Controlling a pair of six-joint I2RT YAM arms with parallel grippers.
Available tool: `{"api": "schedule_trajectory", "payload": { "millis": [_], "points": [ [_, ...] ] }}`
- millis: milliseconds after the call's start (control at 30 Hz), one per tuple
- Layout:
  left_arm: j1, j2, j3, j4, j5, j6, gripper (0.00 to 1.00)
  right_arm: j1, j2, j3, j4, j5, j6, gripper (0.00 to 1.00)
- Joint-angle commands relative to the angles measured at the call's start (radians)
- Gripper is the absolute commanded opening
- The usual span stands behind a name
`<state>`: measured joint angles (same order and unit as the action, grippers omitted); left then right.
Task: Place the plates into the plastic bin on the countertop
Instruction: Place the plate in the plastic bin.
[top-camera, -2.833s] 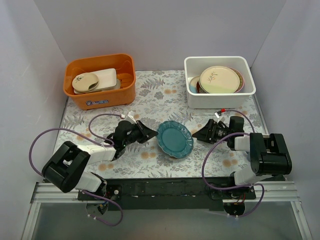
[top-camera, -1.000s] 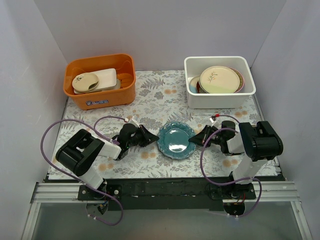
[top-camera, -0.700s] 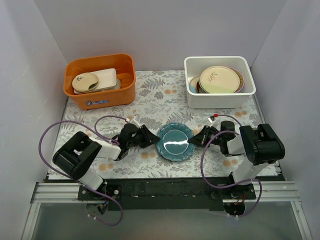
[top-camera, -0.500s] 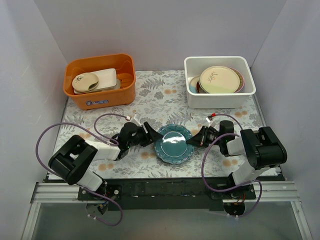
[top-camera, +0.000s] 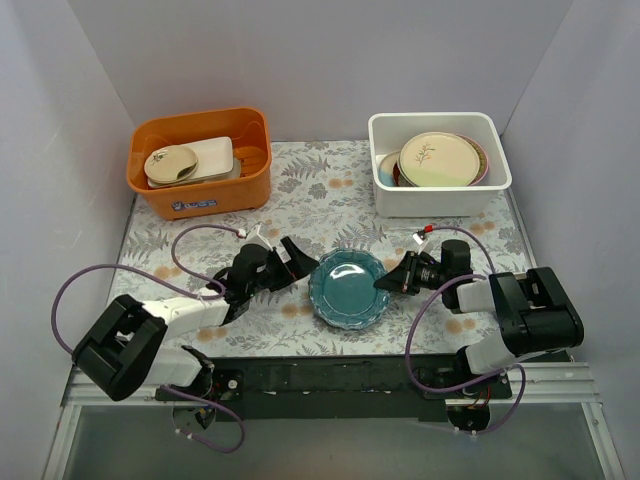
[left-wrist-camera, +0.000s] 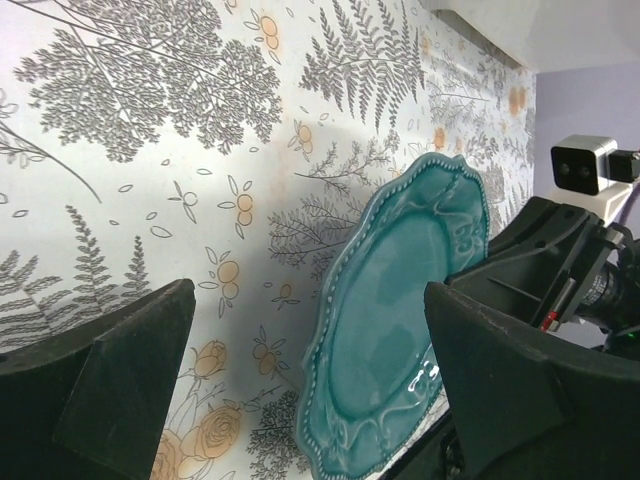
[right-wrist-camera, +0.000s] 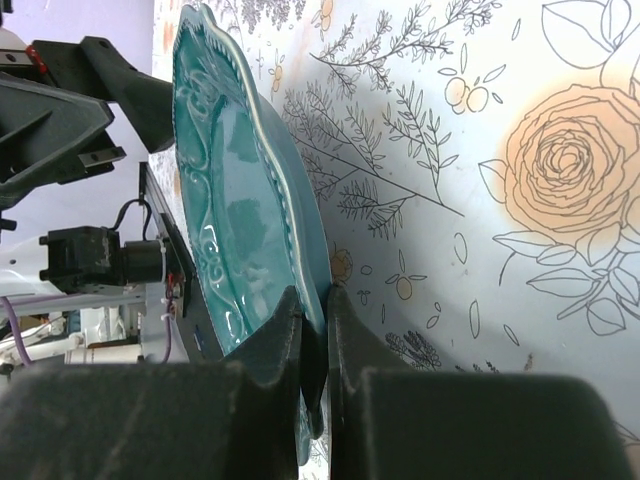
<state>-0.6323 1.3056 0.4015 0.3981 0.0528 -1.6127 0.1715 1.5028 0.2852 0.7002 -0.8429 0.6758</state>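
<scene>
Overhead, a teal scalloped plate (top-camera: 347, 289) sits near the front middle of the counter (top-camera: 320, 190), which has a pale grey fern and orange flower pattern. The plate is between the two arms and well apart from the white plastic bin (top-camera: 440, 203) at the back right.

The right claw (top-camera: 384, 283) is clamped on the plate's right rim. In the right wrist view, its two dark fingers (right-wrist-camera: 268, 340) pinch the scalloped edge of the plate (right-wrist-camera: 235, 210) between them, with the plate seen almost edge-on. The plate is tilted, with its gripped side raised off the counter; whether its far edge touches the surface cannot be told.

The left claw (top-camera: 299, 263) is just to the left of the plate, with its jaws spread wide apart and holding nothing. In the left wrist view, its two black fingers (left-wrist-camera: 105, 385) frame the scene at the lower corners, with the plate (left-wrist-camera: 395, 310) ahead between them and not touching either one.

Inside the white bin lie several stacked plates, the topmost a cream plate with a leaf sprig (top-camera: 438, 158). At the back left stands an orange tub (top-camera: 200, 195) holding cream dishes (top-camera: 190, 160).
</scene>
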Motion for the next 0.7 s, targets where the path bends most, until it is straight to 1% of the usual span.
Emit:
{"api": "schedule_trajectory", "payload": {
  "millis": [0, 433, 667],
  "points": [
    [-0.001, -0.071, 0.026, -0.087, -0.094, 0.043, 0.98, 0.0, -0.062, 0.057, -0.002, -0.064, -0.011, 0.01],
    [-0.001, -0.195, 0.036, -0.231, -0.2, 0.08, 0.98, 0.0, -0.111, 0.112, -0.108, -0.035, -0.045, 0.01],
    [-0.001, -0.249, 0.03, -0.275, -0.229, 0.102, 0.98, -0.001, -0.145, 0.196, -0.205, -0.005, -0.07, 0.01]
  ]
}}
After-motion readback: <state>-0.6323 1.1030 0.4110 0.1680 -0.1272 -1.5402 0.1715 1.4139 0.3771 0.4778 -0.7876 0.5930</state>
